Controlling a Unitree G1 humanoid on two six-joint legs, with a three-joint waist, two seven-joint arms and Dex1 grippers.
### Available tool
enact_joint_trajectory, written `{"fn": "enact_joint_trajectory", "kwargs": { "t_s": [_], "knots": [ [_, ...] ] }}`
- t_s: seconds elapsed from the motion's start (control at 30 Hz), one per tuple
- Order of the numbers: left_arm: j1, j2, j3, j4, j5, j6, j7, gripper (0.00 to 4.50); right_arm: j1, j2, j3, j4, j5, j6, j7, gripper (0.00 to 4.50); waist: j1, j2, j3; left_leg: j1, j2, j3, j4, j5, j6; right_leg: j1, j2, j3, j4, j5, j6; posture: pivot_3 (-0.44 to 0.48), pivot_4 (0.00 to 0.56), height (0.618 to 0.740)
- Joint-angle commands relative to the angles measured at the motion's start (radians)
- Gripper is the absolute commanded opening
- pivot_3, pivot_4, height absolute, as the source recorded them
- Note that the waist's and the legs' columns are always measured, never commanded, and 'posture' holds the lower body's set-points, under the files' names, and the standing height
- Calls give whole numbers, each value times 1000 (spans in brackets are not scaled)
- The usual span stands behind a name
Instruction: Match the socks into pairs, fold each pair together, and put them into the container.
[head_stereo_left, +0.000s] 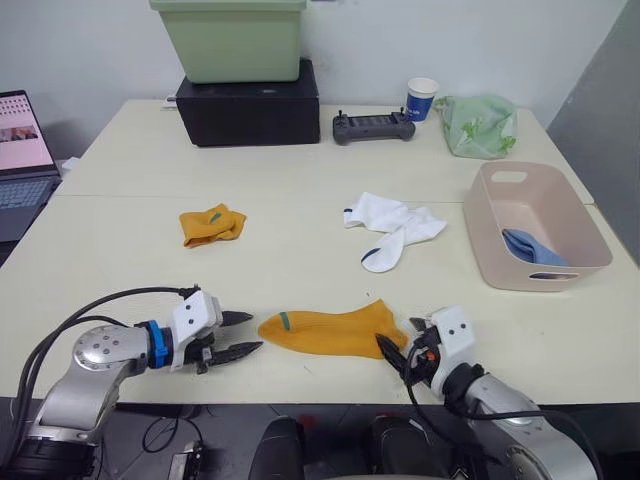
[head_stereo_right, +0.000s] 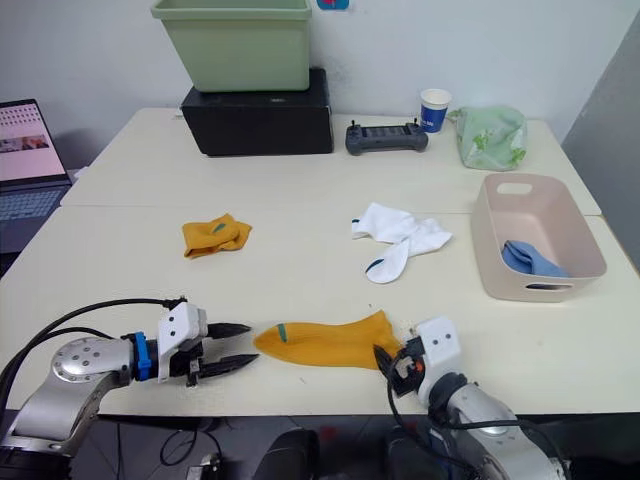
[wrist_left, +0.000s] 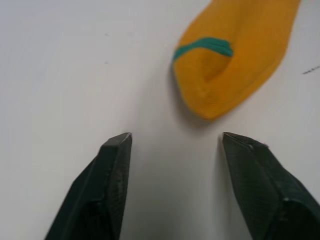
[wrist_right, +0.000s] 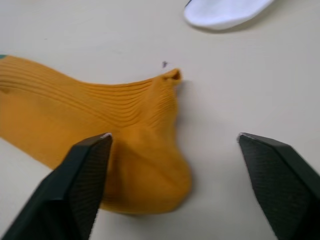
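Observation:
A mustard-orange sock (head_stereo_left: 330, 332) with a green mark lies flat near the table's front edge. My left gripper (head_stereo_left: 240, 335) is open just left of its toe (wrist_left: 235, 50), touching nothing. On the other side, my right gripper (head_stereo_left: 402, 340) is open at the sock's cuff end (wrist_right: 150, 150), its fingers straddling the cuff. A second mustard sock (head_stereo_left: 211, 224) lies crumpled at mid-left. Two white socks (head_stereo_left: 395, 228) lie overlapped at mid-right. The pink container (head_stereo_left: 515, 278) stands at the right with light blue sock fabric (head_stereo_left: 528, 246) inside.
At the back stand a green bin (head_stereo_left: 232, 38) on a black box (head_stereo_left: 250, 105), a controller (head_stereo_left: 373, 126), a paper cup (head_stereo_left: 422, 98) and a pale green cloth bag (head_stereo_left: 480, 125). A laptop (head_stereo_left: 20, 150) sits at the far left.

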Motion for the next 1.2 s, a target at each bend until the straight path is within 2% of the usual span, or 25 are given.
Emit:
{"fn": "enact_joint_trajectory", "kwargs": {
  "t_s": [0.03, 0.13, 0.27, 0.37, 0.53, 0.7, 1.07, 1.13, 1.2],
  "knots": [
    [-62, -3, 48, -27, -55, -72, -36, 3324, -19, -35, -55, -87, 50, -41, 50, 4500, 1, 0, 0, 0, 0, 0, 0, 0, 0, 0, 0, 0, 0, 0, 0, 0, 150, 735],
    [-100, -28, -43, -56, -34, -54, -58, 3324, -90, -86, -71, -21, 8, -57, 55, 4500, 3, 0, 0, 0, -3, 1, 0, 0, 0, 1, 0, 0, -1, 0, 0, 0, 150, 735],
    [-123, -64, -106, -62, -10, -54, -56, 3324, -142, -113, -58, 58, -23, -76, 52, 4500, 3, 0, 0, 0, -3, 2, 0, 0, 0, 1, 0, 1, -1, 1, -2, 0, 150, 735],
    [-145, -94, -194, -21, 92, -120, -40, 3324, -140, -172, -18, 114, -55, -106, 104, 4500, 7, 0, 0, 0, -4, 2, 0, 0, 0, 0, 1, 0, -1, 1, -2, 0, 150, 735],
    [-171, -103, -234, 27, 150, -126, -19, 3324, -98, -212, 31, 84, -60, -117, 135, 4500, 8, 0, 0, -1, -4, 2, 0, 0, 0, 0, 1, 1, -1, 1, -2, 0, 150, 735],
    [-163, -65, -236, 42, 160, -118, -39, 3324, -52, -233, 62, 50, -88, -119, 131, 4500, 7, 0, 0, 0, -4, 1, 0, 0, 0, 1, 1, 0, -1, 1, -2, 0, 150, 735],
    [-137, -29, -218, -35, 88, -18, -73, 3324, -94, -243, -46, 53, -108, -139, 130, 4500, 8, 0, -1, 0, -4, 1, 0, 0, 0, 1, 1, 0, -1, 1, -1, 0, 150, 735],
    [-132, -32, -193, -48, 55, -4, -74, 3324, -103, -246, -73, 58, -106, -153, 133, 4500, 8, 0, -1, 0, -4, 1, 0, 0, 0, 1, 1, 0, -1, 1, -1, 0, 150, 735],
    [-109, -32, -127, -90, -36, 39, -75, 3324, -104, -257, -103, 53, -102, -186, 151, 4500, 7, -1, 0, 0, -4, 1, 0, 0, 0, 1, 1, 0, -1, 1, -2, 0, 150, 735]
  ]
}}
